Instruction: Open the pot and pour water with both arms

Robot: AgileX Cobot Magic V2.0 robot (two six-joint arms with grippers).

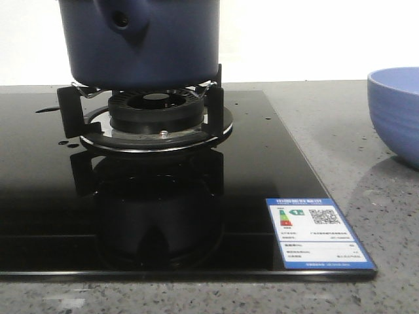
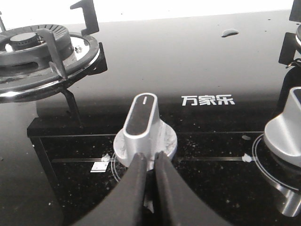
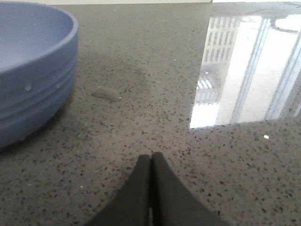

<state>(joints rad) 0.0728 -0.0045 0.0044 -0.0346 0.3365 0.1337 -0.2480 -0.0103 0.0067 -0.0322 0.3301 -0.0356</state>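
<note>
The dark navy pot (image 1: 141, 39) stands on the burner grate (image 1: 147, 108) of the black glass hob; its handle mount with a small hole faces the camera and its top is cut off by the frame. Neither gripper shows in the front view. My left gripper (image 2: 148, 157) is shut and empty, its tips just in front of a silver stove knob (image 2: 143, 125). My right gripper (image 3: 151, 157) is shut and empty, low over the grey speckled counter, apart from the light blue ribbed bowl (image 3: 33, 70).
The light blue bowl (image 1: 396, 111) stands on the counter right of the hob (image 1: 39, 190). A second burner (image 2: 33, 52) and a second knob (image 2: 287, 129) show in the left wrist view. An energy label (image 1: 317, 232) sits on the hob's front right corner.
</note>
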